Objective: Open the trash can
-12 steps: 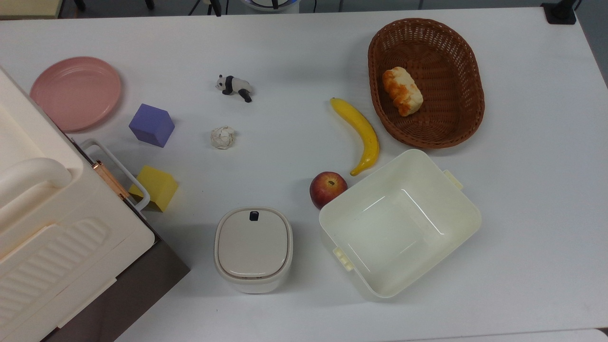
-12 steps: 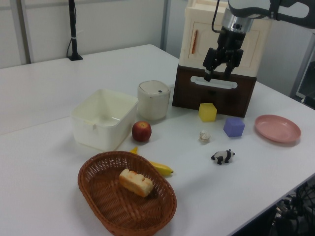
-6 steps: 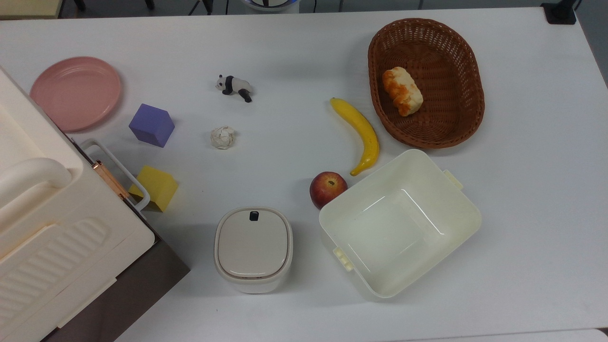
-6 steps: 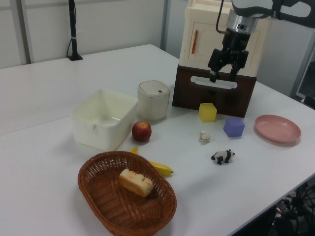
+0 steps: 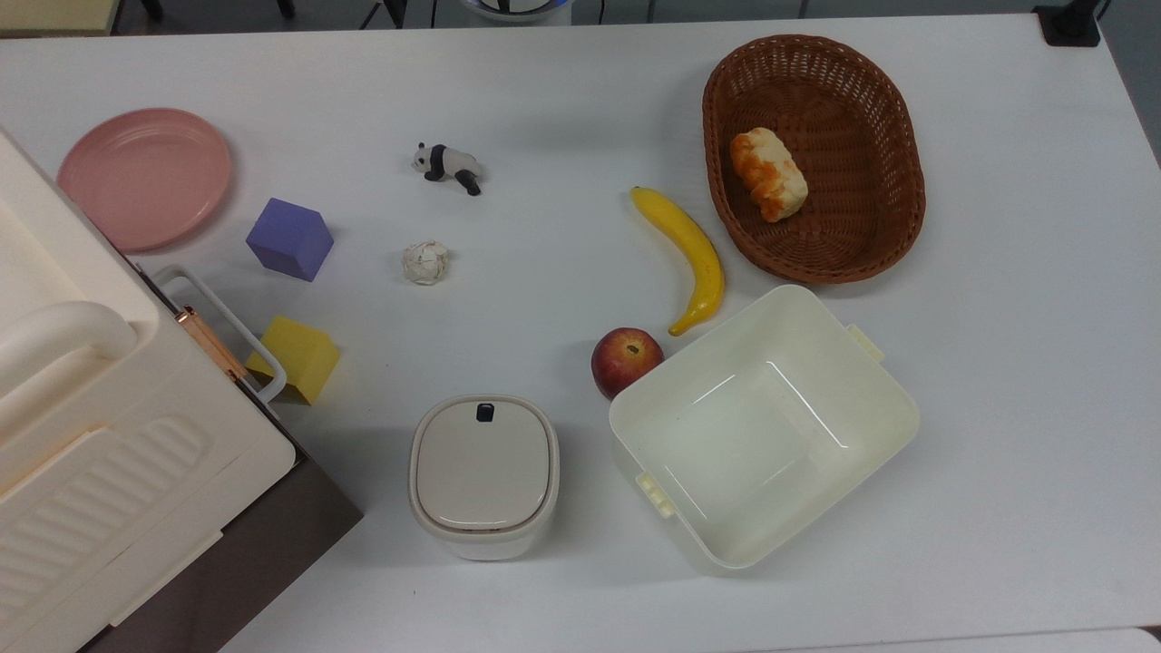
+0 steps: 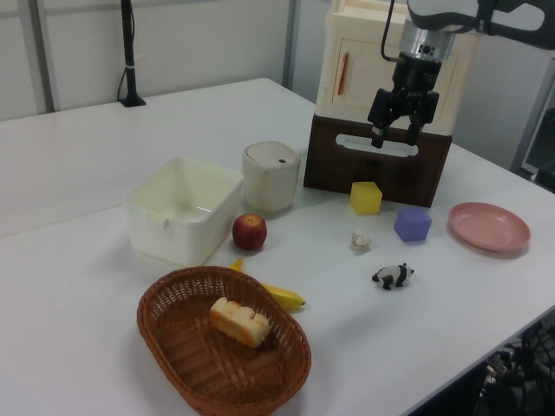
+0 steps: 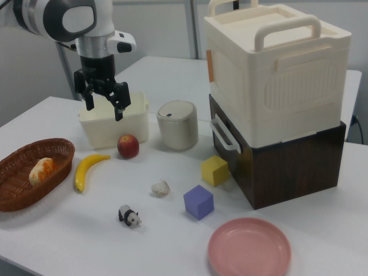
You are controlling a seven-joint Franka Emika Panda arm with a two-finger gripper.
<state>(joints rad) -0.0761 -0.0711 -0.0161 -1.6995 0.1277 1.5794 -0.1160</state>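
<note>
Legible text, labels, brands, numbers, signs: none. No readable marking stands on any object or surface in the three views.

white table (image 5: 580, 100), on it trash can (image 5: 483, 475), tub (image 5: 764, 426), apple (image 5: 624, 361), banana (image 5: 687, 254), basket (image 5: 814, 159), panda (image 5: 446, 167), paper ball (image 5: 425, 262), purple cube (image 5: 289, 239), yellow cube (image 5: 297, 359), pink plate (image 5: 145, 178), brown box (image 5: 227, 562)

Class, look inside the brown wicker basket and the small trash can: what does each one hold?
The wicker basket holds one piece of bread, lying on its woven bottom. The trash can has its flat lid shut, so whatever is inside it is covered and cannot be told.
</note>
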